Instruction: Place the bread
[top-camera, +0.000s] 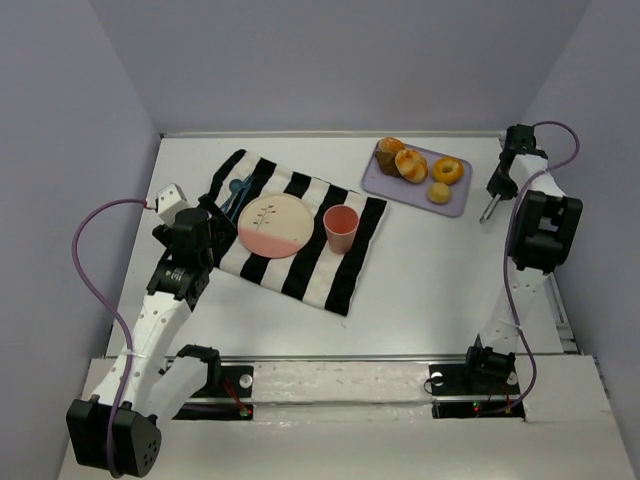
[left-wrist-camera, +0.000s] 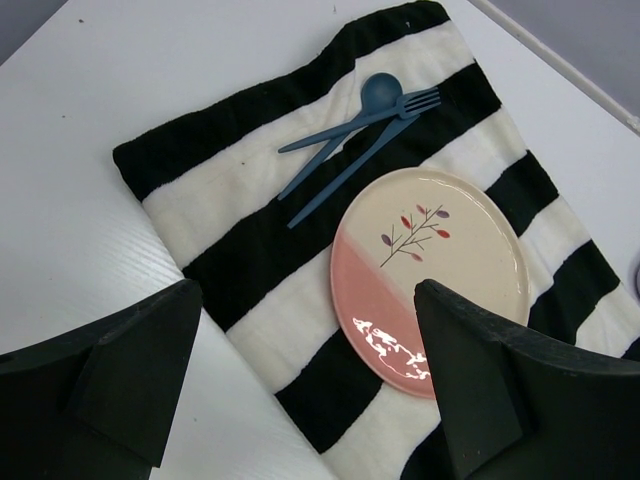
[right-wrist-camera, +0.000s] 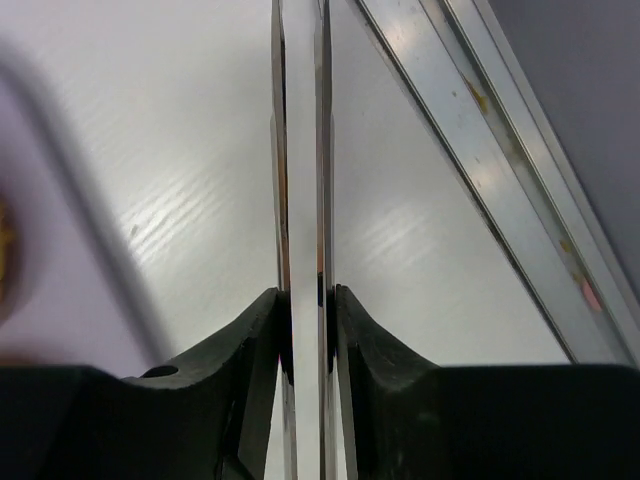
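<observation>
The bread (top-camera: 439, 193), a small pale-yellow ball, lies at the near right corner of the lavender tray (top-camera: 372, 180). My right gripper (top-camera: 506, 172) is right of the tray and shut on metal tongs (top-camera: 491, 203) that point down at the table. In the right wrist view the gripper (right-wrist-camera: 303, 300) pinches the two tong blades (right-wrist-camera: 322, 150), which are nearly together with nothing between them. My left gripper (top-camera: 213, 215) is open and empty over the striped cloth's left edge. In the left wrist view it (left-wrist-camera: 307, 300) hangs just left of the pink-and-cream plate (left-wrist-camera: 440, 270).
The striped cloth (top-camera: 300, 262) carries the plate (top-camera: 275, 227), a pink cup (top-camera: 341, 229) and blue cutlery (left-wrist-camera: 360, 130). The tray also holds an orange ring doughnut (top-camera: 447, 170) and two larger brown buns (top-camera: 410, 164). A metal rail (right-wrist-camera: 500, 170) runs along the table's right edge.
</observation>
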